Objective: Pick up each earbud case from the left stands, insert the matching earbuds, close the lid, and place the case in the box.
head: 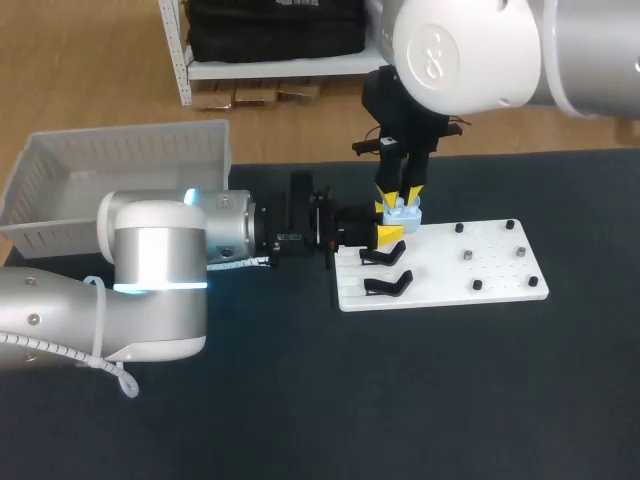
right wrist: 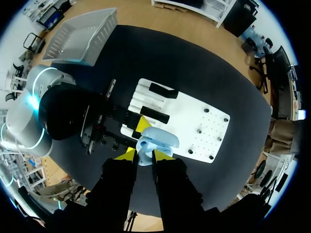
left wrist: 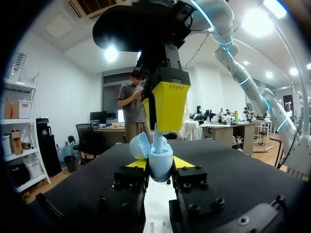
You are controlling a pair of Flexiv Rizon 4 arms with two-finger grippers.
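Note:
A light blue earbud case (left wrist: 156,160) with its lid open is held just above the white board (head: 480,270). My left gripper (left wrist: 160,167) is shut on its sides. In the head view the case (head: 404,213) sits at the board's back left corner, with the left gripper (head: 390,222) coming in from the left. My right gripper (head: 400,195) comes down from above, right over the case. In the right wrist view it (right wrist: 145,155) is shut on a small pale blue earbud (right wrist: 144,159) at the open case (right wrist: 158,138).
Two black stands (head: 386,284) are on the left part of the white board, small pegs (head: 466,256) on its right part. A white bin (head: 120,180) stands at the table's back left. Dark tabletop lies in front of the board.

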